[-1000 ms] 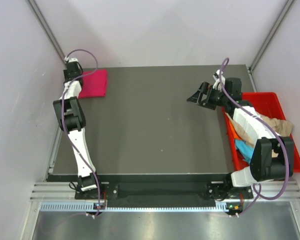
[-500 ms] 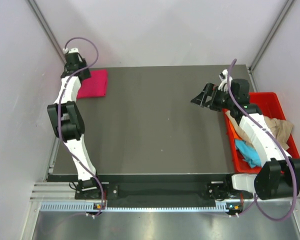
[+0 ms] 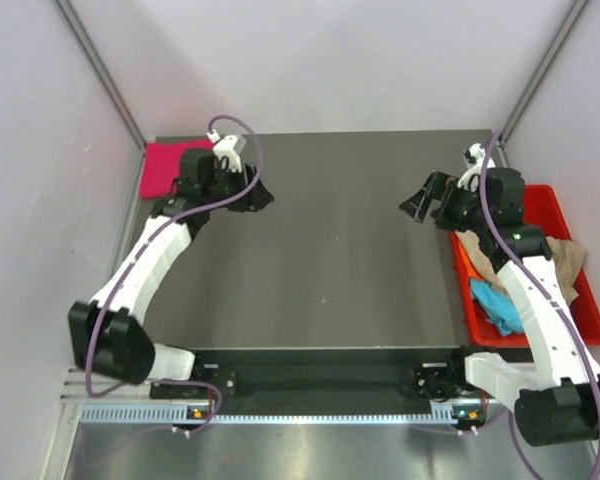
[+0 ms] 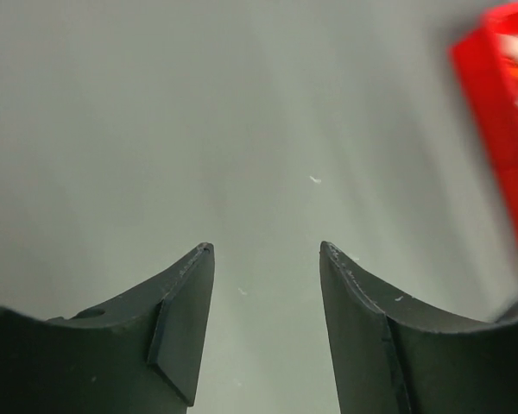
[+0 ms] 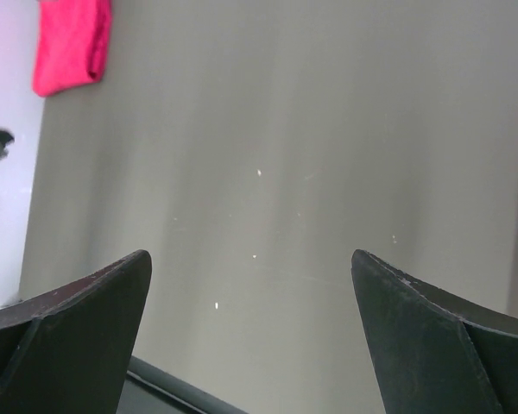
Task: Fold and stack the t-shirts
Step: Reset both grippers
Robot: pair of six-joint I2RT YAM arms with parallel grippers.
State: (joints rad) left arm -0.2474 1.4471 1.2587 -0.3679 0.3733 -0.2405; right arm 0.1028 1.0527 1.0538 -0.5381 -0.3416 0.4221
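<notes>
Dark grey counter [image 3: 320, 280], pale walls all around. The pink t-shirt [image 3: 160, 168] sits folded in the far left corner, right up against the edge. The left claw [image 4: 266, 250] hovers near it, toward the middle, fingers spread, released. The right claw [image 5: 250, 254] hangs by the right edge, spread wide too, with a broad stretch of counter between them. The red bin [image 3: 540, 192] runs along the right edge, with a tan-beige t-shirt [image 3: 565, 258] and a turquoise t-shirt [image 3: 495, 303] bunched up inside.

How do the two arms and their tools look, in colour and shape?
The left arm and right arm have white links and black joints, with a purple cable running along each. The left tool and right tool have dark, matte, curved pointed fingers.
</notes>
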